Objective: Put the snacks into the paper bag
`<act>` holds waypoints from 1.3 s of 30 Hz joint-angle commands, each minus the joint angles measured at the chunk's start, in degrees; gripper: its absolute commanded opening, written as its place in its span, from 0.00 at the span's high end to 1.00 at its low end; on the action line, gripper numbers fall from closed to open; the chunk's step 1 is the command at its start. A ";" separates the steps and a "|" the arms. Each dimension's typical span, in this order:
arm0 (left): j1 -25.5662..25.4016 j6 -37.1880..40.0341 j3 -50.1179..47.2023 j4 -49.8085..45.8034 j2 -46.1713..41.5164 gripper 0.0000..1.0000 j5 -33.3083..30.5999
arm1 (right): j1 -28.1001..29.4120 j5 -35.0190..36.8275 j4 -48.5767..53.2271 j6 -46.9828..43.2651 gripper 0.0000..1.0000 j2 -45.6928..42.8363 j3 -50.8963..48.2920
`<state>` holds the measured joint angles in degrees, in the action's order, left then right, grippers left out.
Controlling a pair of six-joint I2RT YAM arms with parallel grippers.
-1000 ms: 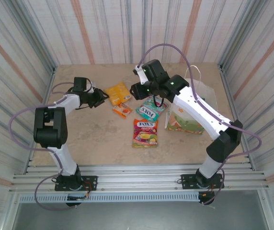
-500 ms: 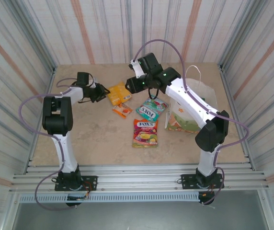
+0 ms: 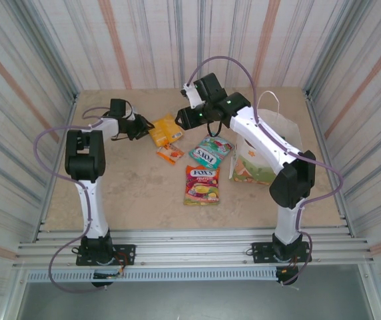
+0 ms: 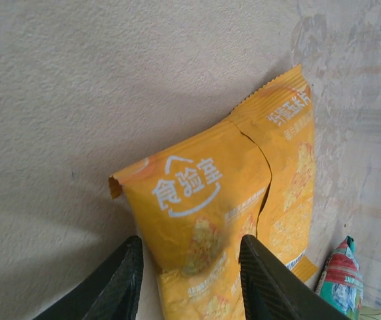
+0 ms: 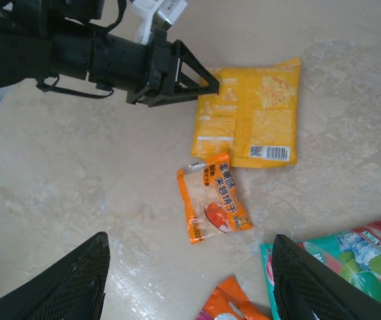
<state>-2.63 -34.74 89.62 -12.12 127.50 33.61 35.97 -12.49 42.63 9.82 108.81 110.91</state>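
Reaching the left hand (image 4: 190,243) out toward the far edge of the bench (image 3: 124,200), left of its middle, and straddling one end of the twin pack (image 4: 210,200) with the fingers (image 4: 117,287) standing partly apart, neither wide nor narrow. Placing one finger just beside the pack's edge and the other over its face, with no telling whether either pad is pressing the foil. Leaving that gold-orange pack lying on the bench. Hovering the right hand (image 5: 189,267) over the bench's middle, somewhat toward the far edge, fingers spread wide and gripping nothing, pointing down at a small orange packet (image 5: 214,200) lying just beside the twin pack's other end. Catching sight of the tip of the purple FOX'S a little closer to the near edge. Leaving the teal FOX'S (image 3: 205,157) lying flat mid-bench, with the purple FOX'S (image 3: 202,185) beside it toward the near edge. Leaving the bag (image 3: 289,132) by the right edge, white with a floral print low down, its cord handle (image 3: 270,100) toward the far-right corner, partly hidden behind the right arm, near the teal FOX'S. Leaving every packet named here outside the bag.
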 commanded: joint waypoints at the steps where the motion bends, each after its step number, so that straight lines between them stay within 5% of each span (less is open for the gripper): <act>1: 0.44 -0.23 1.65 -0.28 2.23 0.58 1.20 | -0.38 -1.39 0.08 -1.21 0.35 1.06 2.20; 6: 0.43 0.30 2.70 0.01 3.28 0.63 2.46 | -1.01 -1.79 0.12 -1.13 0.35 1.07 2.20; 14: 0.41 1.52 2.01 0.47 0.91 0.94 4.50 | -1.68 -1.41 1.38 -0.13 0.35 -0.08 1.77; 30: -1.49 8.01 -4.30 -3.96 -18.51 1.00 5.61 | -1.61 -1.04 -7.46 3.08 0.35 -14.82 -15.21; 39: -3.54 11.33 -7.73 -4.47 -29.97 1.00 14.95 | -2.14 -2.45 -12.67 4.13 0.35 -22.92 -23.99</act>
<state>-5.23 -26.26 83.48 -15.20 101.45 42.94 34.35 -13.80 32.49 12.27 88.36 88.79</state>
